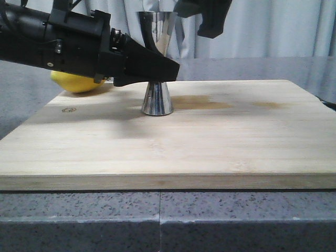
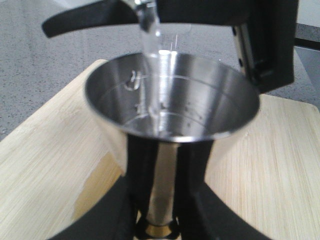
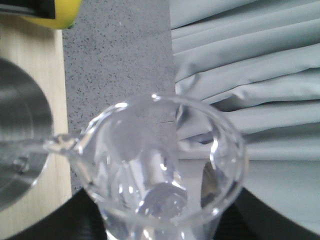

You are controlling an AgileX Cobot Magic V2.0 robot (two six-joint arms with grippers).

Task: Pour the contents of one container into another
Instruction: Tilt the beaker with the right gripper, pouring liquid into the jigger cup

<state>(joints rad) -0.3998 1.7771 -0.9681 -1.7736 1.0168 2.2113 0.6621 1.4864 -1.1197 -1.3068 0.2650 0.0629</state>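
Note:
The steel jigger (image 1: 157, 100) stands upright on the wooden board (image 1: 220, 147). My left gripper (image 1: 164, 68) is shut on the jigger's waist, and in the left wrist view its dark fingers (image 2: 125, 210) flank the gold band (image 2: 160, 230). Above the jigger's upper cup (image 2: 200, 95), my right gripper (image 1: 210, 18) is shut on the clear glass beaker (image 3: 165, 165), which is tilted. The beaker's lip (image 3: 59, 145) hangs over the cup (image 3: 20, 150), and a thin stream of clear liquid (image 2: 150, 40) falls into it. In the front view the beaker itself is out of view.
A yellow lemon (image 1: 79, 81) lies on the board's far left corner behind my left arm. Darker damp-looking patches (image 1: 205, 102) mark the board to the right of the jigger. Grey speckled counter (image 1: 236, 220) surrounds the board; a pale curtain (image 3: 250, 75) hangs behind.

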